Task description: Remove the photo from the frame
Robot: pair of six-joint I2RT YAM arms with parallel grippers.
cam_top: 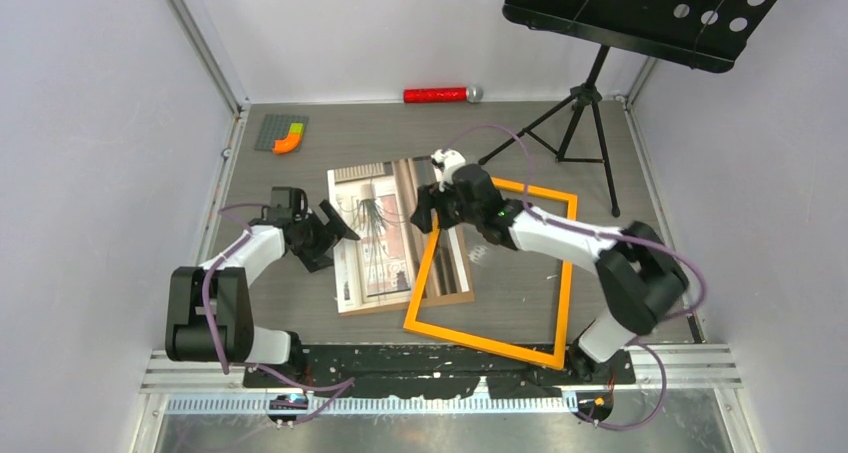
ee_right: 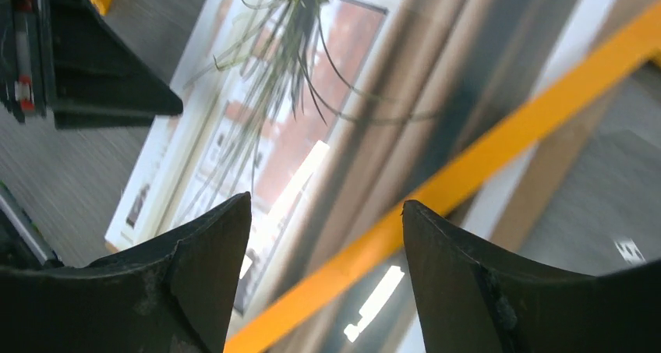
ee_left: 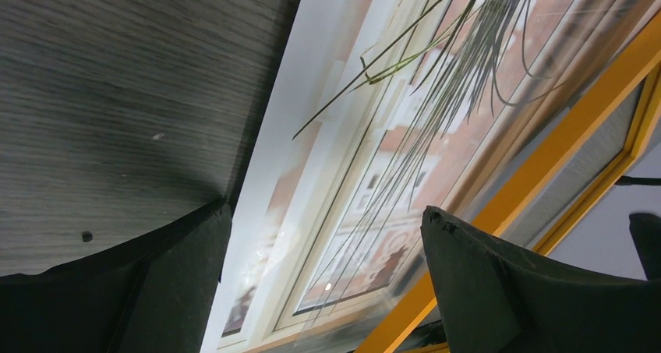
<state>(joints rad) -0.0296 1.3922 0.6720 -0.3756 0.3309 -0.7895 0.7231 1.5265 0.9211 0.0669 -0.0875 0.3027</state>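
1. The photo (cam_top: 375, 238) lies flat on the table (cam_top: 300, 173), left of centre, with its long axis running near to far. It rests on a brown backing board (cam_top: 420, 302).
2. The frame (cam_top: 566, 273) sits to its right, and the frame's left rail crosses the photo's right strip.
3. The left gripper (cam_top: 338, 230) is spread and empty at the photo's left long edge. The right gripper (cam_top: 425, 213) is also spread and empty, over the rail's far end.
4. The left arm is nearer the photo's free edge, so we judge that a pull to the left would clear the rail.
5. The top view shows the overlap. The right wrist view shows the rail running between the spread fingers. No view tells us whether the rail touches the print.
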